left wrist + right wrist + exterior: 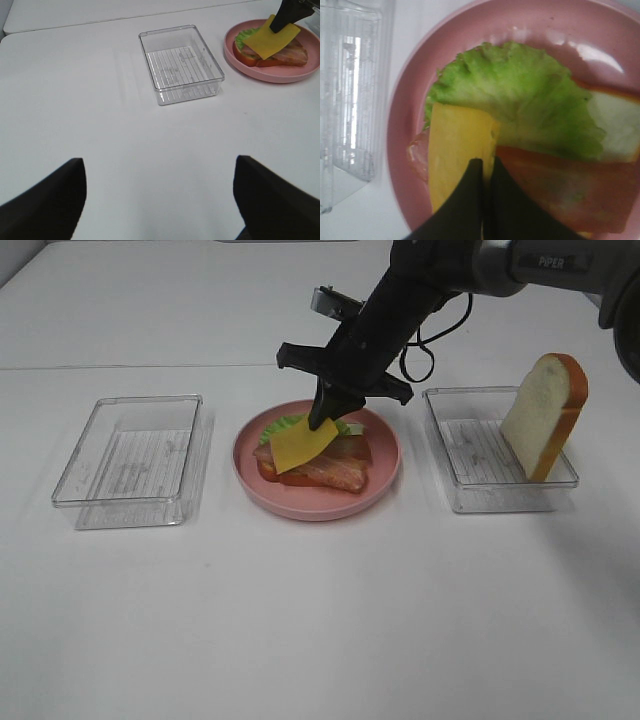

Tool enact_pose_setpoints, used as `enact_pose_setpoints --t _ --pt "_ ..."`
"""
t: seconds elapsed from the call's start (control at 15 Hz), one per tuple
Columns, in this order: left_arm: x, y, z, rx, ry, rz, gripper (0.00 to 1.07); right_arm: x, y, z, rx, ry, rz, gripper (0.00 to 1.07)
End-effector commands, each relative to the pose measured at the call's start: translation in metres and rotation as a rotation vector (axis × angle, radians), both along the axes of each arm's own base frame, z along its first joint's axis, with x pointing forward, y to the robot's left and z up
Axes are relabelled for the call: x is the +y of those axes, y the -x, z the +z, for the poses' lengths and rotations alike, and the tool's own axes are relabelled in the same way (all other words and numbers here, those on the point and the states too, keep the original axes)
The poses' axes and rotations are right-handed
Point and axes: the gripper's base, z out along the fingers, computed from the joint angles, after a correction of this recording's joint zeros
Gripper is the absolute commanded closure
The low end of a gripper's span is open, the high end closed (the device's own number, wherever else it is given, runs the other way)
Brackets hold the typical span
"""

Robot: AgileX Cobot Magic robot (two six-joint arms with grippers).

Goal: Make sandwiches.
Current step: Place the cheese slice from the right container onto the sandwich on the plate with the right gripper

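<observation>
The sandwich stack (320, 462) lies on the round pink plate (385, 483), at the middle of the white table (320, 620). Visible layers: a bottom bread slice (247, 54) with orange-brown crust, a frilly green lettuce leaf (530, 105) showing at the far edge, and reddish-brown bacon strips (345, 465) laid across the top. The yellow cheese slice (303, 445) sits tilted over the stack; its lower corner rests on the bacon, its upper edge is raised.

The right gripper (322, 420) reaches down from the upper right of the exterior view and pinches the raised edge of the cheese slice. In the right wrist view the two dark fingertips (470, 195) stand pressed together with the cheese edge between them, so this claw is closed on the cheese.

The second bread slice (545, 415) stands upright, leaning against the far right wall of the right clear tray (470, 495), just beside the plate. It is well apart from the stack.

The left clear tray (130, 455) sits left of the plate, near it but not touching. It has a ribbed floor.

The left gripper (160, 200) is seen only in the left wrist view. Its two dark fingers (45, 200) stand wide apart above bare table, holding nothing; this claw is open. It is well apart from the plate and from the left tray
</observation>
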Motion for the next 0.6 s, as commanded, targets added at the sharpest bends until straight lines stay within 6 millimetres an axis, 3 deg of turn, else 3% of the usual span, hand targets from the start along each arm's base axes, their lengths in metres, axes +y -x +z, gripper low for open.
enact_pose_setpoints --t 0.07,0.13,0.27,0.33,0.4,0.6 --pt "0.000 0.002 0.000 -0.026 0.005 0.005 0.30 -0.006 -0.001 -0.002 -0.002 0.059 -0.018 1.01" --pt "0.000 0.002 0.000 -0.026 0.005 0.005 0.30 -0.006 -0.001 -0.002 -0.002 0.059 -0.018 0.90" --pt "0.000 0.002 0.000 -0.026 0.005 0.005 0.30 -0.005 -0.001 -0.001 -0.012 0.058 -0.012 0.51" --pt "0.000 0.002 0.000 -0.026 0.005 0.005 0.30 -0.005 -0.001 0.000 -0.016 0.059 -0.006 0.40" --pt "0.000 0.002 0.000 -0.026 0.005 0.005 0.30 -0.005 0.000 0.008 -0.035 0.065 0.045 0.23" --pt "0.000 0.002 0.000 -0.026 0.005 0.005 0.30 -0.012 -0.003 0.036 -0.054 0.162 0.127 0.23"
